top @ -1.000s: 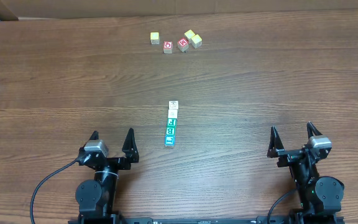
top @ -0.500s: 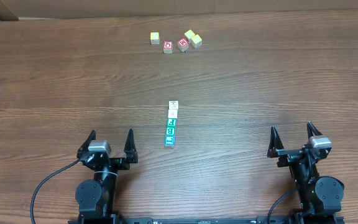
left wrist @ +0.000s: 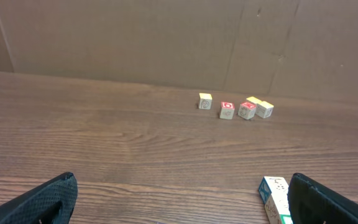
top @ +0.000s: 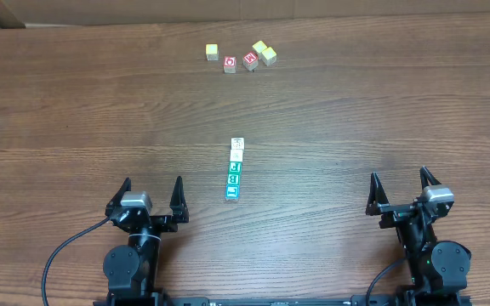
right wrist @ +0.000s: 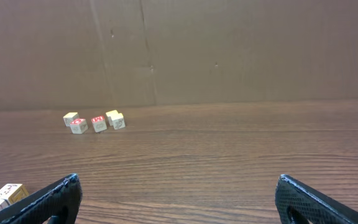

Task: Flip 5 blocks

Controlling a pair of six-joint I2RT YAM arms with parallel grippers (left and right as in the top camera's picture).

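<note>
5 blocks (top: 235, 168) lie in a close-set row near the middle of the table (top: 381, 102), running near to far. The 2 whitish ones are at the far end, then 2 green, and the blue one is nearest. I see the left gripper (top: 152, 184) at the near edge, jaws spread wide and empty. The row lies to its right and a little farther out. The right gripper (top: 399, 176) is just as wide, holding nothing, well apart to the right of the row. Yellow and red cubes (top: 250, 59) cluster at the far edge.
</note>
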